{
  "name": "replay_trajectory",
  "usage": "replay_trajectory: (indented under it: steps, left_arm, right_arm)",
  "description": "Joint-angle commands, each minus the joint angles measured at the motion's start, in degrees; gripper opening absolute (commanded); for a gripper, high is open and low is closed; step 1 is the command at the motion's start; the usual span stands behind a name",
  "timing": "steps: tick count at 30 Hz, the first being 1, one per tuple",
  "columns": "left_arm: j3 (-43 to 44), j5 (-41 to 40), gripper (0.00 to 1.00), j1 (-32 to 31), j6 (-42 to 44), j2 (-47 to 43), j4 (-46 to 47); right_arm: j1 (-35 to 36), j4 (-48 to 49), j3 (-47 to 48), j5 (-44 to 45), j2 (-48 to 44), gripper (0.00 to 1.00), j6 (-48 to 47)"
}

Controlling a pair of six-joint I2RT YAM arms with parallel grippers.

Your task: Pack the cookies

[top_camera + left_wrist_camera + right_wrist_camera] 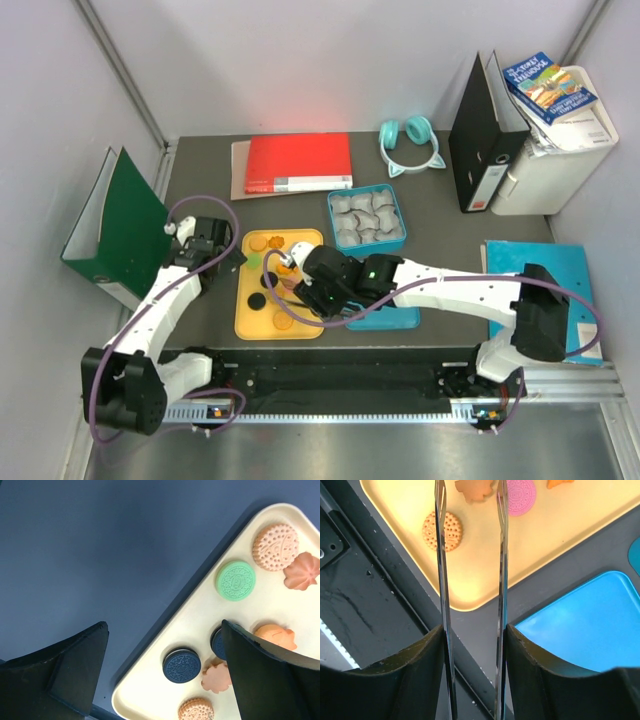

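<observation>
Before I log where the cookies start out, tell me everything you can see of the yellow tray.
The yellow tray is a shallow rounded-corner rectangle, smooth and matte like plastic, with a low raised rim. It lies flat on the dark table, left of the teal tin. Scattered on it are orange, black, green, pink and tan cookies. The right gripper, holding metal tongs, reaches over it; the left gripper straddles its edge.

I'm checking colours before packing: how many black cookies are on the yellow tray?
2 show in the left wrist view: one black cookie near the tray's edge, another beside it, partly behind a gripper finger. More may be hidden under the right arm.
</observation>
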Motion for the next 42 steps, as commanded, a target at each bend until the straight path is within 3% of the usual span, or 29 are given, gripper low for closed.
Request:
replay_trajectory:
  steps: [1, 25, 35, 42]
  left_arm:
    - [-1.5, 2.4, 0.98, 1.0, -0.2, -1.0, 1.8]
    - [-2.8, 4.3, 0.98, 2.0, 0.1, -0.5, 3.0]
    - [-2.8, 4.9, 0.98, 2.0, 0.0, -0.6, 3.3]
    - [-2.7, 4.9, 0.98, 1.9, 0.2, -0.7, 3.2]
  right_arm:
    - [2.0, 2.3, 3.4, 1.9, 2.0, 0.49, -2.0]
    - [2.4, 3.3, 4.3, 3.9, 7.9, 0.45, -2.6]
    - [2.7, 1.0, 4.6, 7.3, 3.6, 0.38, -1.4]
    - [3.3, -4.2, 6.5, 12.4, -5.4, 0.38, -0.9]
